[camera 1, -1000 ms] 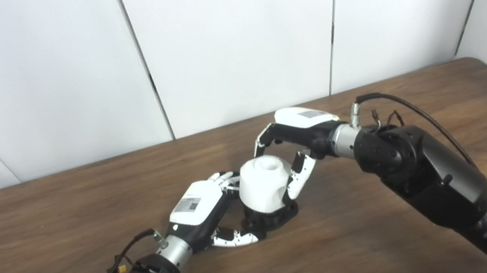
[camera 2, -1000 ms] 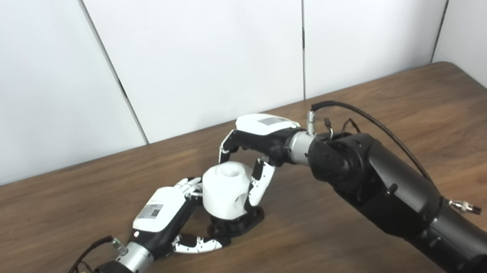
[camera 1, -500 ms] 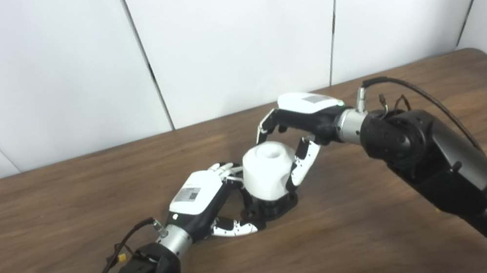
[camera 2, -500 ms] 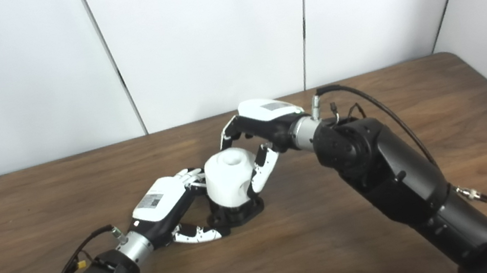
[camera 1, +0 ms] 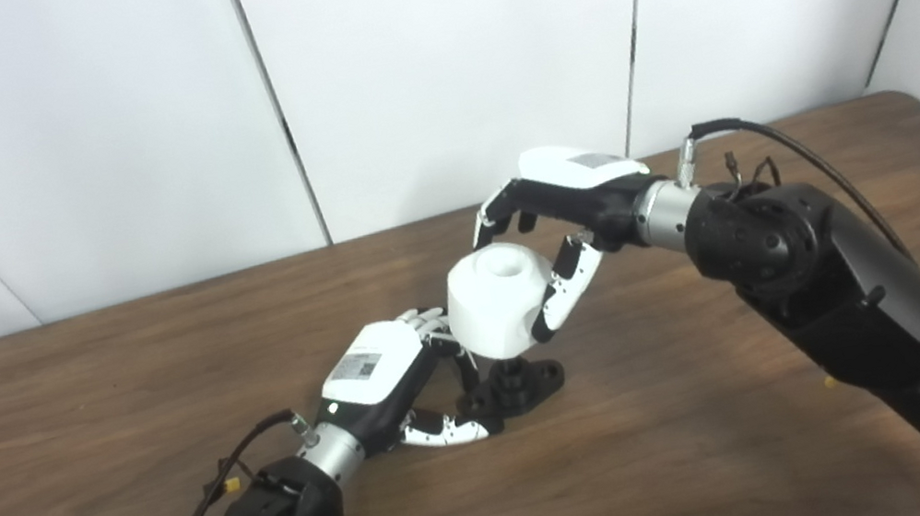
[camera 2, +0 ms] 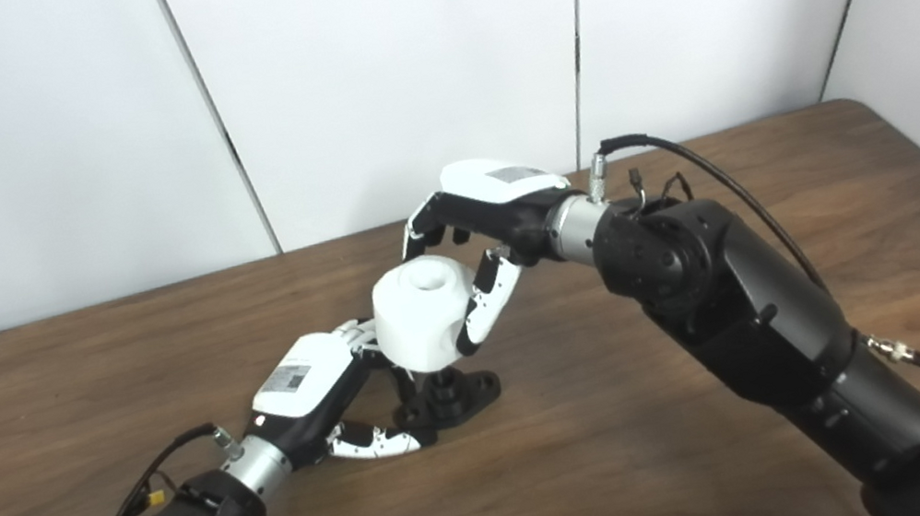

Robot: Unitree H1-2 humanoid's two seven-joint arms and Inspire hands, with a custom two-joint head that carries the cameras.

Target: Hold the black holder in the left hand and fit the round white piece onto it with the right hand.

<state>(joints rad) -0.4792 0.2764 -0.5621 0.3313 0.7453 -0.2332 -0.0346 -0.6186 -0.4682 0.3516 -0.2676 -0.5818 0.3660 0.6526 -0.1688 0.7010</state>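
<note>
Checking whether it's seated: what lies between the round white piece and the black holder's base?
Only the black holder's upright post; the round white piece sits raised above the base, plain in both eye views.

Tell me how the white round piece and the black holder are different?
The white round piece is white and chunky; the black holder is black, low and flat with a thin post sticking up. The white piece is up in the air, held by the right hand; the holder sits on the table, steadied by the left hand. The white piece looks bigger than the holder. Both are being held by a hand.
</note>
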